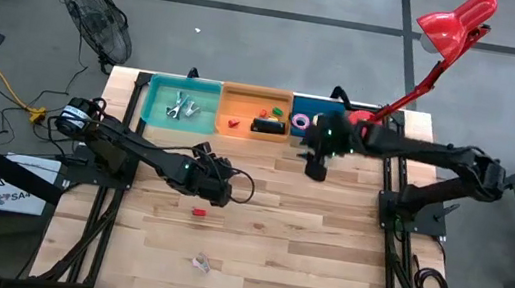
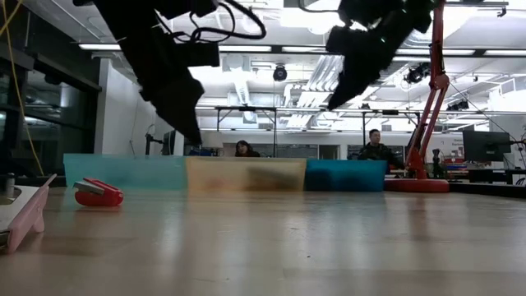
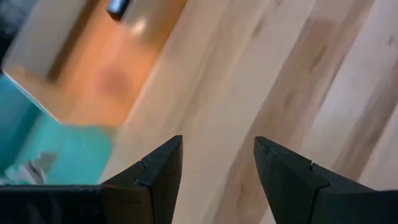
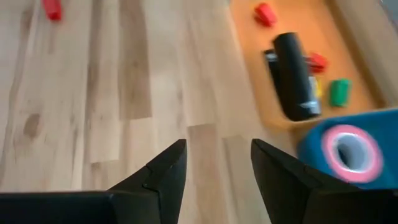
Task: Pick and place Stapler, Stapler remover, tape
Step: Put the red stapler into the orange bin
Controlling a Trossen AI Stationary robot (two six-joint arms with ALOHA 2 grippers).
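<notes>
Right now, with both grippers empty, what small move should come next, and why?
Probably lower the left gripper toward the small red stapler remover just beside it on the table. Its fingers are open, and the black stapler already lies in the orange bin.

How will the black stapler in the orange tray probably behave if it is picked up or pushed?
The black stapler looks rigid, so it should keep its shape in a grasp. Its rounded, glossy top may be somewhat slippery. It lies flat on its long side in the orange tray, so a push would likely slide it rather than tip it, nudging the small red and green pieces beside it.
</notes>
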